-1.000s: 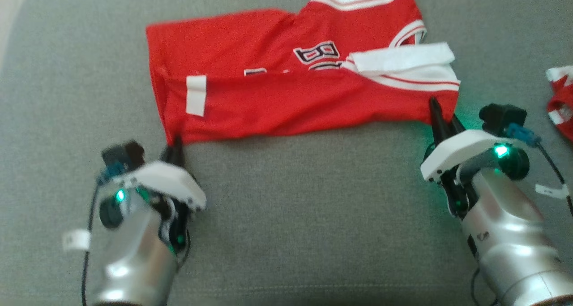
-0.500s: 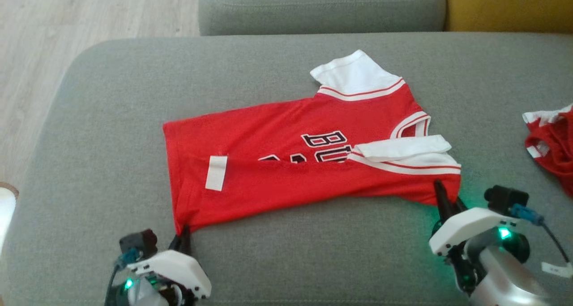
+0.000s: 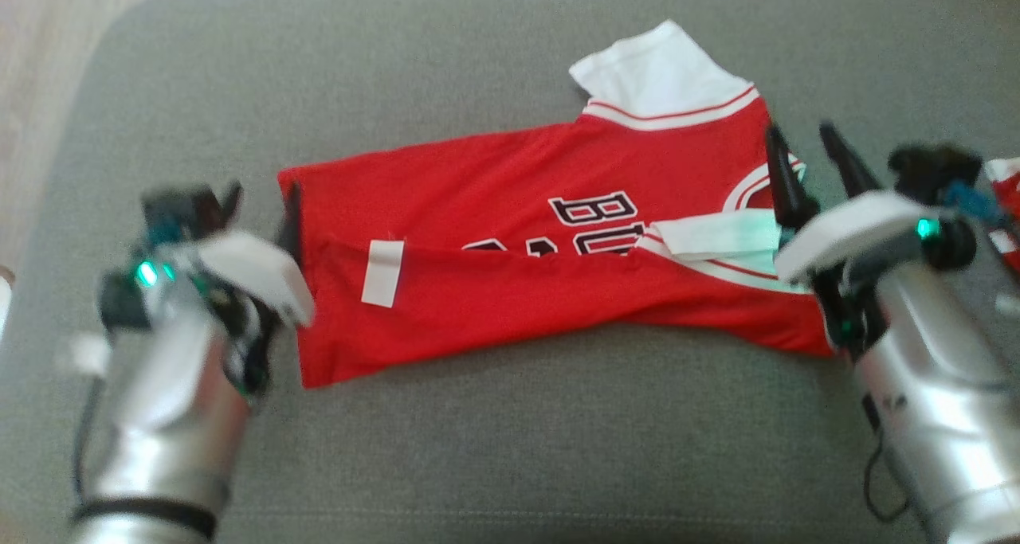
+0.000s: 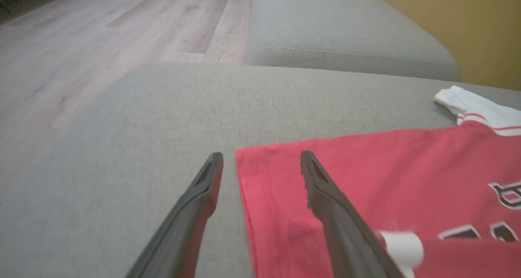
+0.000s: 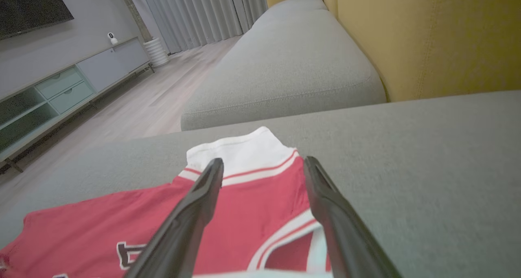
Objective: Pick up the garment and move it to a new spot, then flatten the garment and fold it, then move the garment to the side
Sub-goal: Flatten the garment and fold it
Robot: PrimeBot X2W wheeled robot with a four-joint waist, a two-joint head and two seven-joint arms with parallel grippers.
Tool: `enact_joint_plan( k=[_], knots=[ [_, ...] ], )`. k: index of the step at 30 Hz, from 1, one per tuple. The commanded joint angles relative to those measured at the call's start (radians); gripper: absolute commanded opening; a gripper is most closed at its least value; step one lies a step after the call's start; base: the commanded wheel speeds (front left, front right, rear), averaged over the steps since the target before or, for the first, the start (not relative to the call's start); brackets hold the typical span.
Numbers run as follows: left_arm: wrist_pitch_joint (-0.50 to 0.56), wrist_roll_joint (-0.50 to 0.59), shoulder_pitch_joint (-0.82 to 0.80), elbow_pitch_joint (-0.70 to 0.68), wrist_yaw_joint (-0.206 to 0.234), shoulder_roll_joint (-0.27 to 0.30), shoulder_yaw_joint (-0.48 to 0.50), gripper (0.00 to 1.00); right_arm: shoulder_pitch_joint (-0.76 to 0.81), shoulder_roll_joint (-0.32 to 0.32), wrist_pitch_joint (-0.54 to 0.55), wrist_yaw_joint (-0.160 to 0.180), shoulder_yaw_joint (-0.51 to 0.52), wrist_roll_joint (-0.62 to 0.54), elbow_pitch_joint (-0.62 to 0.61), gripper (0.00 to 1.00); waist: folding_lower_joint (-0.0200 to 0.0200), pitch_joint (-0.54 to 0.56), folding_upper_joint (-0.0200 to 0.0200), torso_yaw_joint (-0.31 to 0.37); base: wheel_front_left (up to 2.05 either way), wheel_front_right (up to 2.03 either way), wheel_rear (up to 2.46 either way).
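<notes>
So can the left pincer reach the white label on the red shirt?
Probably yes. The left pincer is open at the edge of the garment, and nothing covers the white label close by.

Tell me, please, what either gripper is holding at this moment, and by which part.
Nothing is held: the left gripper and the right gripper both stand open at the ends of the garment, which lies on the grey cushion.

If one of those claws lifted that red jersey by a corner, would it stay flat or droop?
It would probably droop: the red jersey lies folded over itself with soft creases on the grey cushion. It looks thin, so likely light. Pushed, it would likely bunch up rather than slide.
</notes>
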State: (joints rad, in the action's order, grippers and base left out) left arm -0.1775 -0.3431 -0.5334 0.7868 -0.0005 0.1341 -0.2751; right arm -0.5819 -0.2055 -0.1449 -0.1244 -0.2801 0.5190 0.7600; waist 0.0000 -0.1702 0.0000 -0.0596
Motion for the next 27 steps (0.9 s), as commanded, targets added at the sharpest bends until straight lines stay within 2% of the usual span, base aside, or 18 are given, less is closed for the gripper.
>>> enact_joint_plan(
  k=[1,10,15,21,22,23,24,27],
  knots=[
    [0.044,0.012,-0.098,0.005,-0.014,0.063,0.029,1.0,-0.063,-0.002,0.017,-0.006,-0.016,-0.026,-0.039,1.0,0.0,-0.054,0.0,0.006,0.0,0.0,0.0],
    [0.152,-0.005,-0.264,0.115,-0.087,0.126,0.016,1.0,-0.195,0.014,0.064,-0.006,-0.057,-0.07,-0.075,1.0,0.0,-0.162,0.0,0.025,0.0,0.0,0.0],
    [0.168,-0.045,-0.298,0.164,-0.117,0.112,0.004,1.0,-0.237,0.003,0.073,-0.006,-0.066,-0.072,-0.073,1.0,0.0,-0.196,0.0,0.018,0.0,0.0,0.0],
    [0.187,-0.112,-0.306,0.189,-0.129,0.088,-0.041,1.0,-0.288,-0.016,0.099,-0.006,-0.079,-0.083,-0.039,1.0,0.0,-0.219,0.0,0.003,0.0,0.0,0.0],
    [0.195,-0.114,-0.306,0.188,-0.129,0.089,-0.066,0.95,-0.302,-0.021,0.108,-0.006,-0.082,-0.087,-0.031,1.0,0.0,-0.225,0.0,-0.001,0.0,0.0,0.0],
    [0.216,-0.142,-0.305,0.177,-0.13,0.085,-0.105,0.18,-0.336,-0.033,0.126,-0.006,-0.085,-0.097,-0.013,1.0,0.0,-0.238,0.0,-0.009,0.0,0.0,0.0],
    [0.225,-0.163,-0.306,0.168,-0.13,0.083,-0.12,0.0,-0.353,-0.037,0.137,-0.006,-0.084,-0.101,-0.001,1.0,0.0,-0.244,0.0,-0.014,0.0,0.0,0.0],
    [0.244,-0.221,-0.311,0.141,-0.13,0.091,-0.167,0.0,-0.407,-0.045,0.187,-0.006,-0.08,-0.099,0.042,1.0,0.0,-0.264,0.0,-0.031,0.0,0.0,0.0]
  ],
)
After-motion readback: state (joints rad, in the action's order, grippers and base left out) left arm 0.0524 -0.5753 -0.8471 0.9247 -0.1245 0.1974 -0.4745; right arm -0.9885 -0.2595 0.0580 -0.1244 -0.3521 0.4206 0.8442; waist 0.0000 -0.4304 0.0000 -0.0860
